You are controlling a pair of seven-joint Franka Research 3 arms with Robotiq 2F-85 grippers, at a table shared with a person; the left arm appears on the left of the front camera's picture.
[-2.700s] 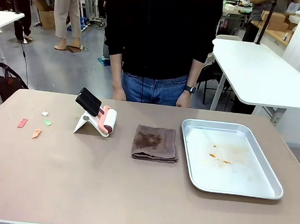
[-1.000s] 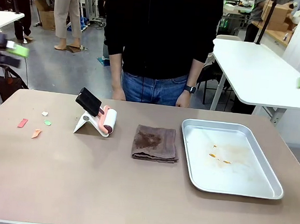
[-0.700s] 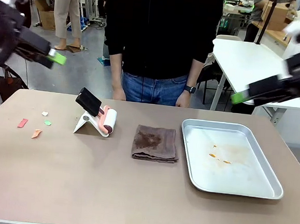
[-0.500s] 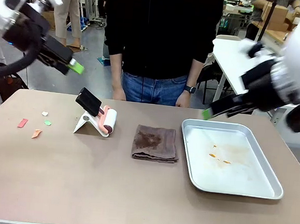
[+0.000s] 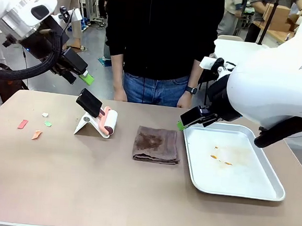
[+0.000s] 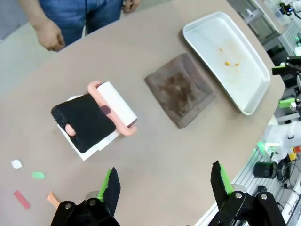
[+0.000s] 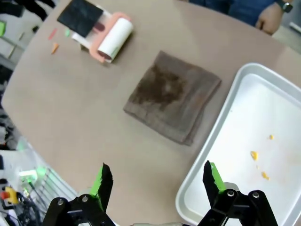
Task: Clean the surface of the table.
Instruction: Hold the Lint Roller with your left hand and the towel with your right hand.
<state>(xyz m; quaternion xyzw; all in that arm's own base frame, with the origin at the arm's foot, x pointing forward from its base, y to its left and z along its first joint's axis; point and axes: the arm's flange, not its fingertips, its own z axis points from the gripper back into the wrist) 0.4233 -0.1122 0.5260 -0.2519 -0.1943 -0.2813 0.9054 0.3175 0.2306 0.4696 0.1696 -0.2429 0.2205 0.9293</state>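
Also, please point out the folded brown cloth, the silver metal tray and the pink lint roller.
folded brown cloth (image 5: 156, 144), front view, stained middle.
silver metal tray (image 5: 235, 177), front view, bare floor.
pink lint roller (image 5: 111, 122), front view, white roll.

1. On the tabletop (image 5: 108, 193), small scraps (image 5: 35, 126) lie at the far left.
2. Right of them a lint roller (image 5: 108, 122) rests on a stand (image 5: 84, 124).
3. A cloth (image 5: 156, 144) lies in the middle, between the lint roller and a tray (image 5: 229, 177).
4. The tray lies at the right, with crumbs (image 5: 220, 159) in it.
5. A person (image 5: 162, 40) stands behind the far edge.
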